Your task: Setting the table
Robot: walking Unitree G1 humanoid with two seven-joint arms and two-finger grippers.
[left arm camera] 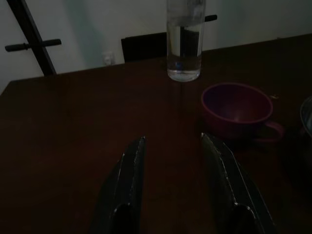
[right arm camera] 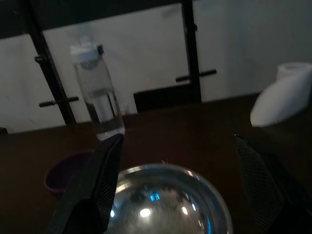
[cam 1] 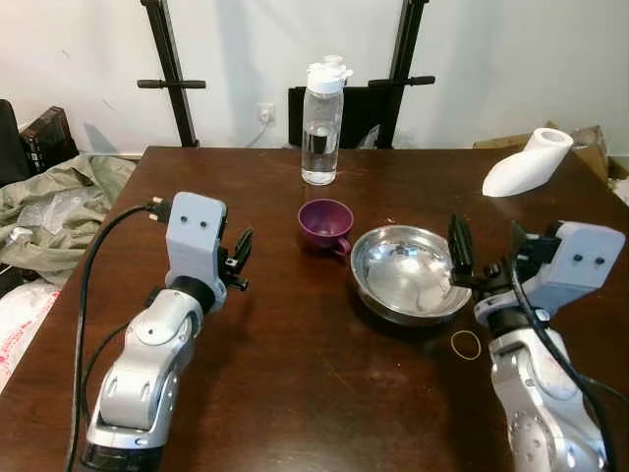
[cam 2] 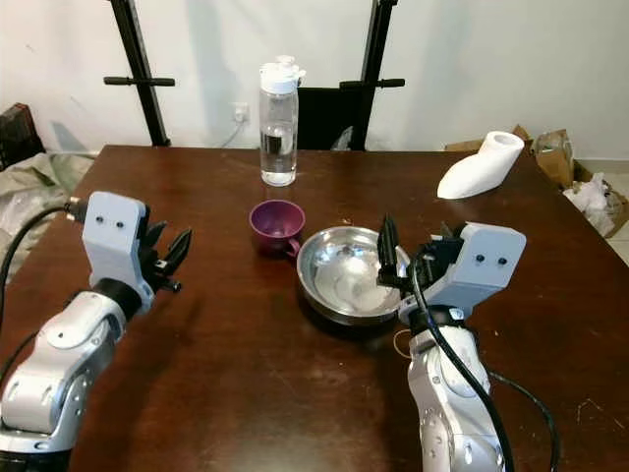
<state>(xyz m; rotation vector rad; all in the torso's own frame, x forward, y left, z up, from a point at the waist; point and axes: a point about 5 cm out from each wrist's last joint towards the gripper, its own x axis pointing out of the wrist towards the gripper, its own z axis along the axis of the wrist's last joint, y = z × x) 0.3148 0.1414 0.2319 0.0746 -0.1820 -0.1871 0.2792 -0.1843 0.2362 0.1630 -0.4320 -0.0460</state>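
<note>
Steel bowl [cam 1: 410, 273] center-right of frame on dark wood table [cam 1: 295, 383], purple cup [cam 1: 326, 223] touching-close at its upper left (water bottle [cam 1: 321, 123] behind). Right gripper [cam 1: 484, 258] fingers spread at bowl's right rim; left gripper [left arm camera: 171, 161] apart, lower left.

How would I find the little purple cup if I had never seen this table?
Start at the dark wooden table and find the tall clear water bottle with the white cap at the far side. Come towards the robot from it: the purple cup sits just in front, beside the shiny metal bowl. It is the only purple thing there, small, empty and with a handle.
</note>
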